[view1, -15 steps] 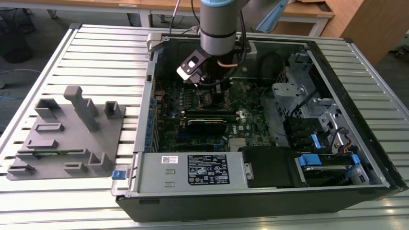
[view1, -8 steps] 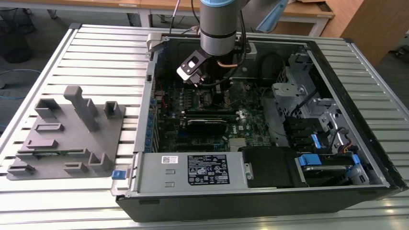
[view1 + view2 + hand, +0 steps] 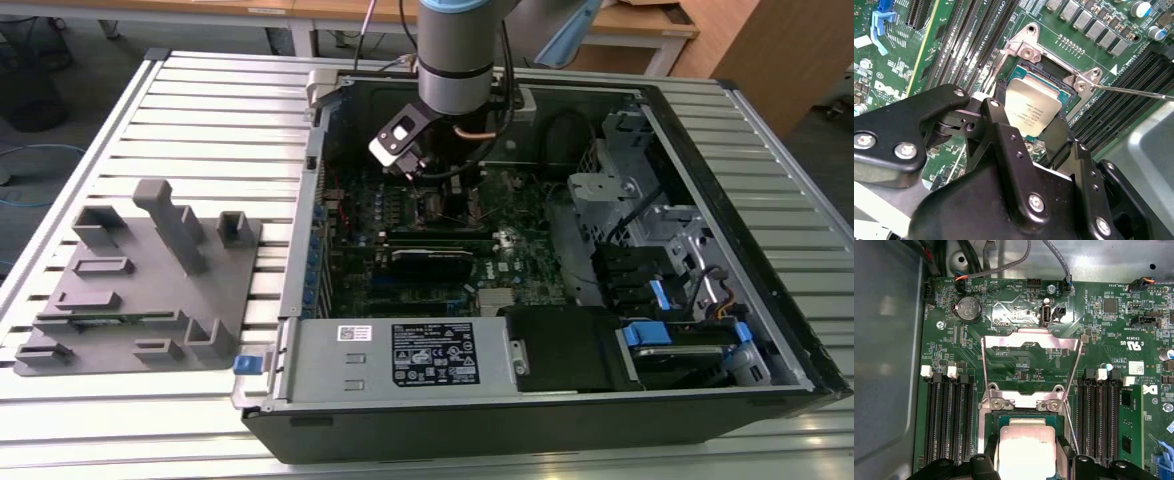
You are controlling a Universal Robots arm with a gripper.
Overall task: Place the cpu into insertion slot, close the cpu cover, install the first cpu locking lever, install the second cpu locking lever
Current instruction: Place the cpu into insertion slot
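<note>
First step: cpu [image 3: 1034, 102] held just above the socket [image 3: 1026, 74].
Gripper [image 3: 1029, 120] clamps its edges; cpu cover [image 3: 1029, 342] stands open; seating likely demands square alignment.

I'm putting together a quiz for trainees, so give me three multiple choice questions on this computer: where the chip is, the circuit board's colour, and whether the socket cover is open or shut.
1. Where is the chip? A) on the grey rack B) between the jaws, over the socket C) on the table
2. What colour is the circuit board? A) blue B) red C) green
3. How is the socket cover? A) swung up open B) shut over the chip C) lying on the table

Answers:
1 B, the gripper has its jaws on the chip's sides above the socket.
2 C, the board is green all over.
3 A, the frame stands raised and the board shows through its window.
</note>
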